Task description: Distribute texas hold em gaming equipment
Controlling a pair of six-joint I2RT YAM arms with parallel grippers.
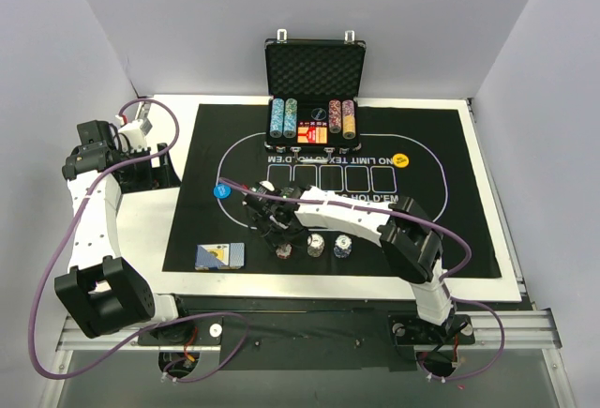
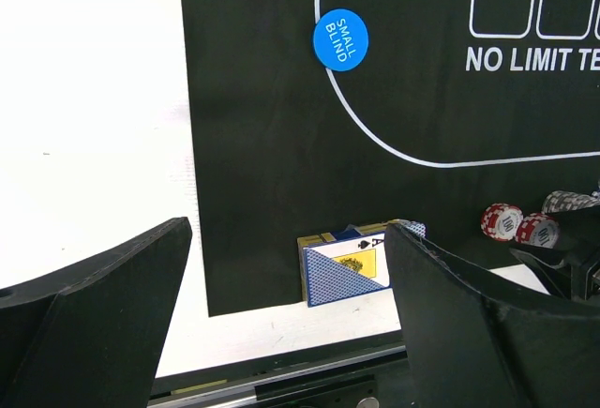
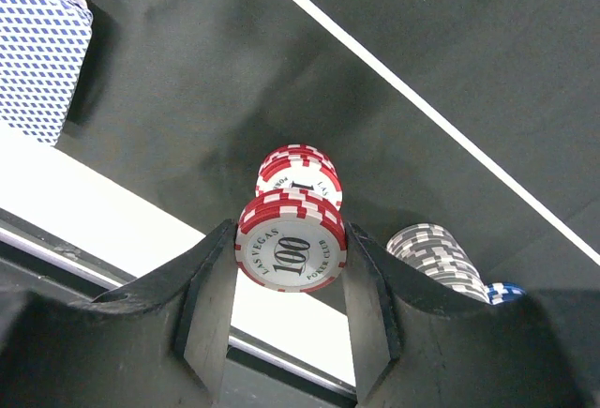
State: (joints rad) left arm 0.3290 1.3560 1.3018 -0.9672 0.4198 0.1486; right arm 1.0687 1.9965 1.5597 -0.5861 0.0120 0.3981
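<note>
Light: bright, even, from overhead.
Glare: white tabletop point(image 2: 84, 127) washed out in the left wrist view.
Shadows: soft dark band beside the blue-patterned card deck point(image 3: 37, 42).
Focus: lettering on the red-and-white striped poker chip point(image 3: 291, 253) sharp.

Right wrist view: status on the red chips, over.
Left gripper open, empty. Right gripper shut on red chip stack at near edge of mat. Second red stack just beyond it, grey stack beside.

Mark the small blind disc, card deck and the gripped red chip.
small blind disc point(image 2: 340, 39), left wrist view, printed face
card deck point(image 2: 330, 284), left wrist view, blue patterned side
red chip point(image 3: 292, 253), right wrist view, centre label
</note>
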